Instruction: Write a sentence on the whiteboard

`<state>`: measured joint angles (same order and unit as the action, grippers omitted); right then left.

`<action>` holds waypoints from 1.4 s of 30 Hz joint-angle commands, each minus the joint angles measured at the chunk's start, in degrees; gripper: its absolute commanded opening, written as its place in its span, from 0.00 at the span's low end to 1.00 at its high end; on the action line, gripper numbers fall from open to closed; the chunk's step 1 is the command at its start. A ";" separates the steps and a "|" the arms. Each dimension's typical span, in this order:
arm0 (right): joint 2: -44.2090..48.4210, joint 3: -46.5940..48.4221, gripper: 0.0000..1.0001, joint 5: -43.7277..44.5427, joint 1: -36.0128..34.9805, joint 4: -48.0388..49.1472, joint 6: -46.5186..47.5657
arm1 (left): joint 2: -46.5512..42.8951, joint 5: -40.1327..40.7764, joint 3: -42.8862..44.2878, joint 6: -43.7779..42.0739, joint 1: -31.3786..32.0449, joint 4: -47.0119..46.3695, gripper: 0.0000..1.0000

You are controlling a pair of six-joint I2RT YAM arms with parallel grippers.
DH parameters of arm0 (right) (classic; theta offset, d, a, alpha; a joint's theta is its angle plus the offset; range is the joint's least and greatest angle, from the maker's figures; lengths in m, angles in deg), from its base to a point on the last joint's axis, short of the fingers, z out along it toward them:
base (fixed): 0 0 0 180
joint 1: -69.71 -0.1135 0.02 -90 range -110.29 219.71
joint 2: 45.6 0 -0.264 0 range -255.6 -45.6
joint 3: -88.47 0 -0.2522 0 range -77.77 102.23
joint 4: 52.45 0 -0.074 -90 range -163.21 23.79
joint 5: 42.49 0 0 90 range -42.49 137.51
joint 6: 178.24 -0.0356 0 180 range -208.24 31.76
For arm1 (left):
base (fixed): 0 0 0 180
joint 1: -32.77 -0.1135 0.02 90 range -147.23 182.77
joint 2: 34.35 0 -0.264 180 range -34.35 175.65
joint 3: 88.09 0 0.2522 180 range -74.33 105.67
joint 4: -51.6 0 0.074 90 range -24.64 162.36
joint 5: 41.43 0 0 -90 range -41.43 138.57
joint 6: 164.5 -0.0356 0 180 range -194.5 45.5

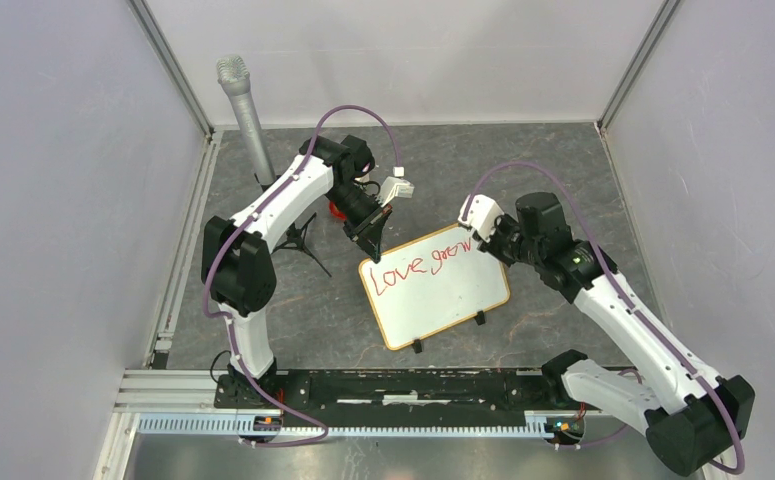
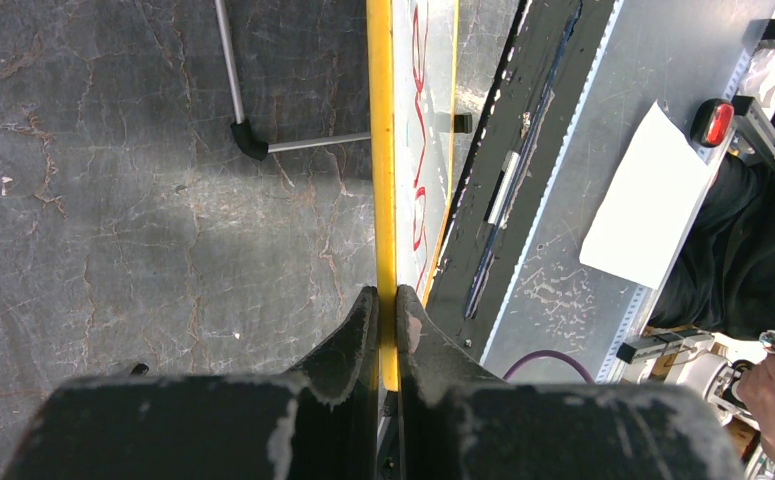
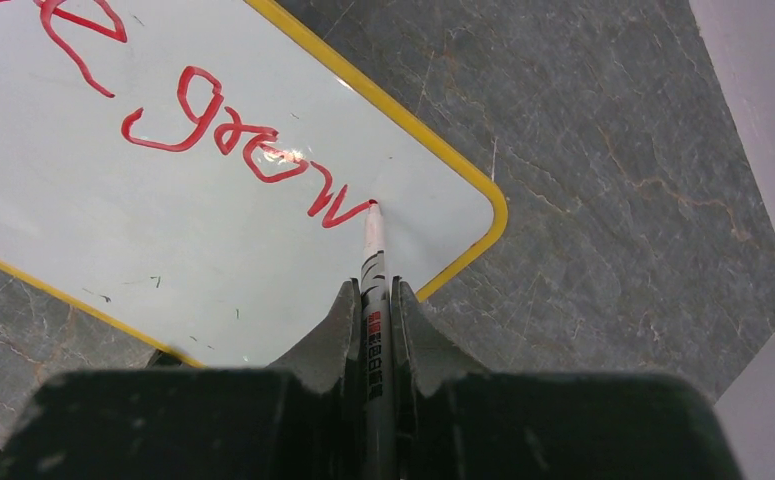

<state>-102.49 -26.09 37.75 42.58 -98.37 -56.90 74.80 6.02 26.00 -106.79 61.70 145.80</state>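
The whiteboard (image 1: 433,285) is pinched at its frame by the left gripper (image 2: 386,292) for steadiness; the red marker (image 3: 373,250) (tip ending "grow") is clamped in the right gripper (image 3: 374,285).

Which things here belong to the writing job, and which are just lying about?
Job: whiteboard; red writing; marker in right gripper; left gripper clamped on the board's frame.
Lying about: microphone on tripod.

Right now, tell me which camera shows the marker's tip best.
Right wrist: the marker's tip sits centre frame, touching the whiteboard at the end of the red writing. Top external shows it too small to make out; left wrist shows only the board's edge.
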 commanded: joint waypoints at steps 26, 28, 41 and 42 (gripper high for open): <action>0.74 1.87 0.00 2.26 1.56 1.88 -0.49 | 0.11 -2.28 1.31 -3.39 0.52 1.82 0.03; 0.39 2.02 0.00 1.98 1.60 2.25 -0.55 | 0.11 -2.28 1.27 -3.40 0.56 1.88 0.03; -0.63 1.48 0.00 -2.47 1.56 0.16 0.39 | 0.19 -2.19 1.09 -3.50 0.56 1.88 0.02; -0.64 1.12 0.00 -2.49 1.52 -0.19 0.69 | 0.28 -2.19 1.17 -3.55 0.52 1.89 0.03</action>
<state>-102.84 -25.60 37.40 43.98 -98.26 -56.86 74.82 5.98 26.13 -106.81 61.72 146.02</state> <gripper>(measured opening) 0.131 0.127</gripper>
